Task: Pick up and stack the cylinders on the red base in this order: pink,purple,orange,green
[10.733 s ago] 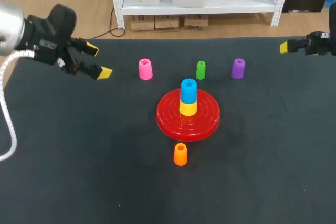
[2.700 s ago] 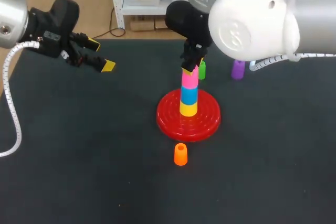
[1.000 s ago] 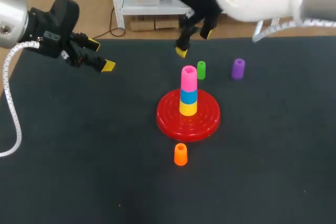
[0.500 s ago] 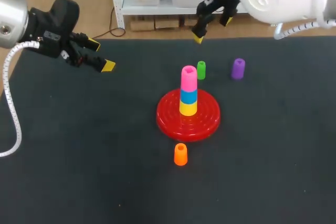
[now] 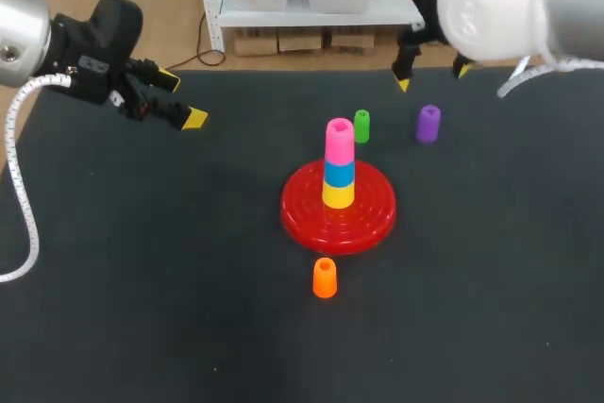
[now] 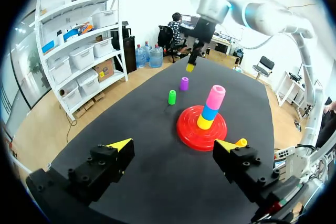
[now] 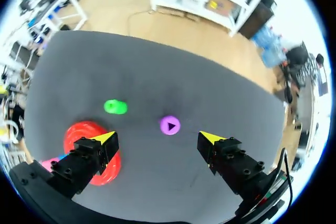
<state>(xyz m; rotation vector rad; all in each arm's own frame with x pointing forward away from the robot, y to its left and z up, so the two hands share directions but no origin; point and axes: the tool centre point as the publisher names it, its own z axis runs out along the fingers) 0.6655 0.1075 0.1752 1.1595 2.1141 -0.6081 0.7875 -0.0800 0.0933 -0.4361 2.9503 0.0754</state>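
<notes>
Pink [image 5: 339,139] done, sits on blue [image 5: 339,170] over the base [image 5: 302,214], frame centre. Purple [image 5: 427,124], green [image 5: 361,125], orange [image 5: 324,277] wait on tabletop [image 5: 142,280]. Right tool [image 5: 432,75] apart, empty, near purple, upper right; left tool [image 5: 181,98] apart, empty, upper left.

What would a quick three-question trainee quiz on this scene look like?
1. True or false: the pink cylinder tops the stack on the base.
2. How many cylinders are stacked on the base? A two, B three, C four.
3. Fill in: ahead of the open right jaws, in line with the gap between them, stands the ___ cylinder.
Key: 1 true; 2 B; 3 purple.
</notes>
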